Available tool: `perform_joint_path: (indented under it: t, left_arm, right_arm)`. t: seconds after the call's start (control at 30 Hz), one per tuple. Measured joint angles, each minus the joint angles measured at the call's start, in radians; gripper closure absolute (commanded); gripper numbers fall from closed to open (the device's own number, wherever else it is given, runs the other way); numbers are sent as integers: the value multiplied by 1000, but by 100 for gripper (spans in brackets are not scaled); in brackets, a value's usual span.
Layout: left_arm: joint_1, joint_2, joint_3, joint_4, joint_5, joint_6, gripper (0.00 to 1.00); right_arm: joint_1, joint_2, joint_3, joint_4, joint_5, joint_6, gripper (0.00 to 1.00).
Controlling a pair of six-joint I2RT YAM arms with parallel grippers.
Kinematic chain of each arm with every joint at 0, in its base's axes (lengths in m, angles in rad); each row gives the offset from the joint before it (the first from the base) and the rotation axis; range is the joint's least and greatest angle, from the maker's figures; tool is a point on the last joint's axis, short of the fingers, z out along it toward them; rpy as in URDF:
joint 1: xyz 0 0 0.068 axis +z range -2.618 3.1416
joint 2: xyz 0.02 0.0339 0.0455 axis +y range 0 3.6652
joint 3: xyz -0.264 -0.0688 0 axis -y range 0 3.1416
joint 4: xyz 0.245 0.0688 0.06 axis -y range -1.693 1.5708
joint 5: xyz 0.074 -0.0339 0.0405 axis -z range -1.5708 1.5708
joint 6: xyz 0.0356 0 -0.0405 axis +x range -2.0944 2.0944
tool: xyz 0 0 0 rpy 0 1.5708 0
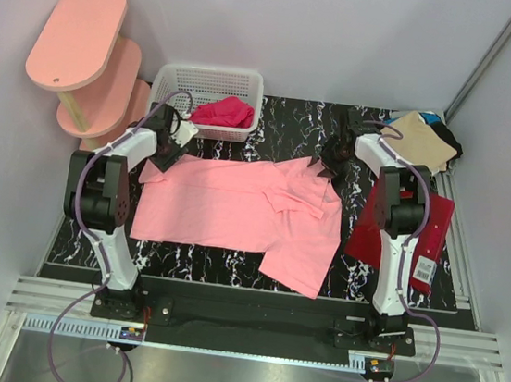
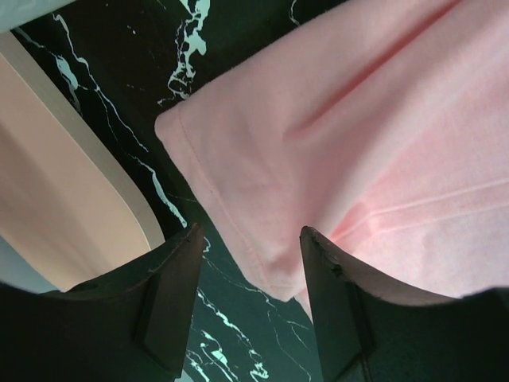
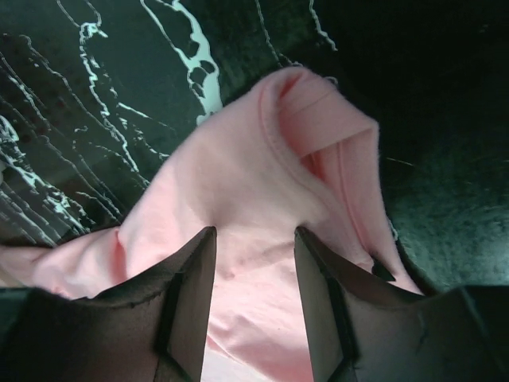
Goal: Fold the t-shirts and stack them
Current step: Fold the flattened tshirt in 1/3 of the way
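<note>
A large salmon-pink t-shirt lies spread on the black marbled table, with its right part folded over and rumpled. My left gripper hangs over the shirt's far-left corner. In the left wrist view the left gripper is open and the hemmed corner lies between its fingers. My right gripper is at the shirt's far-right corner. In the right wrist view the right gripper is open astride a bunched fold of pink cloth. A dark red t-shirt with a white tag lies under the right arm.
A white basket at the back holds a magenta-red garment. Tan and black t-shirts lie at the back right. A pink three-tier shelf stands at the back left; its rounded edge shows beside the left gripper.
</note>
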Motion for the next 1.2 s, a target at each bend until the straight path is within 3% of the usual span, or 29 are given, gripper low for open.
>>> perform_joint_path:
  t: [0.23,0.37,0.77,0.9,1.2]
  left_arm:
    - [-11,14,-1,8,2,-3,45]
    - [-49,-48,-86,25,11,-7,45]
    - [-130,-615,-417,-66,113,-14,44]
    - [-141,-579,-450,-88,133,-14,46]
    - [-146,-285,-394,-105,142,-13,49]
  right_arm:
    - [-4,8,3,-14,26,-13,47]
    - [-18,8,19,-51,68,-31,47]
    - [-86,11,40,-112,134,-60,48]
    - [-86,11,40,-109,126,-59,48]
    - [-85,8,33,-99,121,-59,48]
